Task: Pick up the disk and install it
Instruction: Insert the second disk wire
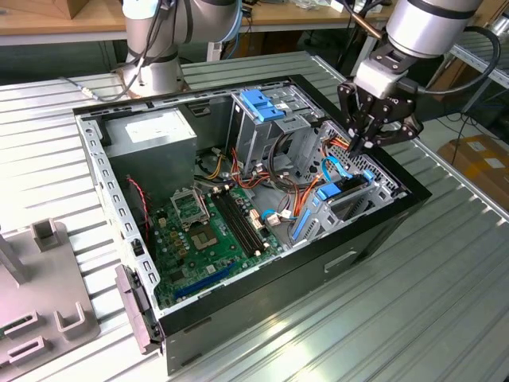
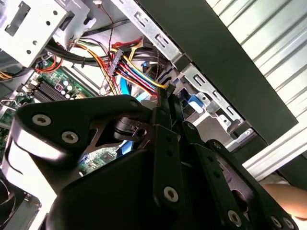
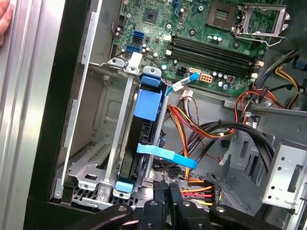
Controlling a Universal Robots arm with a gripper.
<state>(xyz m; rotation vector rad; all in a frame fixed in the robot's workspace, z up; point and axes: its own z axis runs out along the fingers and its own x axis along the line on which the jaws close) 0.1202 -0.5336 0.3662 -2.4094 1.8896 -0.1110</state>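
The disk stands on edge inside the metal drive bay at the case's front corner; its black body is framed by a blue bracket, and a blue ribbon cable crosses it. In the exterior view the disk's blue bracket shows in the bay at the exterior view's right. My gripper hovers just above that bay, and its fingers are closed on something thin. The fingertips sit next to a bundle of coloured power wires.
The open computer case lies on a ribbed metal table. Inside are the green motherboard, a grey power supply and a blue-handled drive cage. A person's hand rests beside the case wall.
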